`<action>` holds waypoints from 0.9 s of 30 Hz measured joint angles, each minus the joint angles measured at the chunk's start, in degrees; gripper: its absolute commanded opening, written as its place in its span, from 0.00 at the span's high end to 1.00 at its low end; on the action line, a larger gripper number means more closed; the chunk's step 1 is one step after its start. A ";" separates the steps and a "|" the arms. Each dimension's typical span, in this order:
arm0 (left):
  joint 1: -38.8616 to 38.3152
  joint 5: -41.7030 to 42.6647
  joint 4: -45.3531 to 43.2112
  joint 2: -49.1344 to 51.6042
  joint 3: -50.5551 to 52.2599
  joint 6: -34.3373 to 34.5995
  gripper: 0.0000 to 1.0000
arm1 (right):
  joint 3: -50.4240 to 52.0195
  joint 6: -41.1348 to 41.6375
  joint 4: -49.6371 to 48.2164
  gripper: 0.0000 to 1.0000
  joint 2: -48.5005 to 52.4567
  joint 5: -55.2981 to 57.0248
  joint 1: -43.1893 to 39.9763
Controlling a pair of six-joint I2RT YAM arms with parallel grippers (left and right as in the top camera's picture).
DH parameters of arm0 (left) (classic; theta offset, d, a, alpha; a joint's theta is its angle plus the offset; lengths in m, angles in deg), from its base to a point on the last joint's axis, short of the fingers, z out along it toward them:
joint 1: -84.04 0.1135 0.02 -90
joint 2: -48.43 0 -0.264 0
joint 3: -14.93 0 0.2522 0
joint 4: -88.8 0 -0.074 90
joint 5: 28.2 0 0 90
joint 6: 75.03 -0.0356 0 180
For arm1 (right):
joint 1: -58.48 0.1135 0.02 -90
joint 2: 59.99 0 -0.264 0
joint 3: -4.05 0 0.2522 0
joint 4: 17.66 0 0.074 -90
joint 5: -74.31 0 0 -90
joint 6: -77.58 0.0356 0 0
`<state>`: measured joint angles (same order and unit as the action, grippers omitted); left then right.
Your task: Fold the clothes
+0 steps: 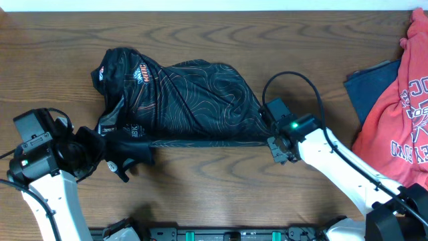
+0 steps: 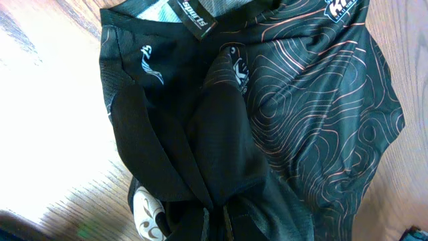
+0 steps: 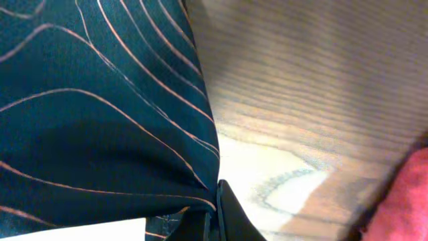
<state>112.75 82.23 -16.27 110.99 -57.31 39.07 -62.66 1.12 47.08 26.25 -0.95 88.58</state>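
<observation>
— Where was the jersey point(image 1: 187, 94) found?
— It was seen crumpled across the upper middle of the table point(image 1: 214, 197), its lower hem drawn taut between the two claws.
— How were the claws set?
— The left gripper point(image 1: 103, 146) was pressed together on the hem's corner at lower left; the right gripper point(image 1: 274, 142) was clamped on the hem's other end, right of centre.

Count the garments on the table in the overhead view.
3: the black jersey left of centre, a red lettered top at the right edge, a navy garment partly beneath it. More may lie hidden.
</observation>
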 measured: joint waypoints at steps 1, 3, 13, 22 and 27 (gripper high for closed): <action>0.02 -0.02 -0.02 0.00 0.00 0.00 0.95 | 0.15 -0.02 -0.96 0.95 0.00 -0.02 0.00; 0.02 -0.04 -0.04 0.00 0.00 0.02 0.94 | 0.24 -0.11 -4.00 0.93 0.00 0.00 -0.04; 0.02 -0.61 -0.09 0.00 0.00 0.00 0.94 | 0.66 -0.11 -6.93 0.46 0.00 -4.96 -0.37; 0.02 -1.09 -0.07 0.00 0.00 0.00 0.94 | 1.18 -0.31 -4.92 0.44 0.02 -6.29 -0.37; 0.02 -1.11 -0.11 0.00 0.00 0.00 0.94 | 2.86 -2.10 -6.05 0.44 0.11 -11.58 -0.28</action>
<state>112.77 81.11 -16.38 110.99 -57.31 39.07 -59.80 -0.98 41.02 26.36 -12.53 88.30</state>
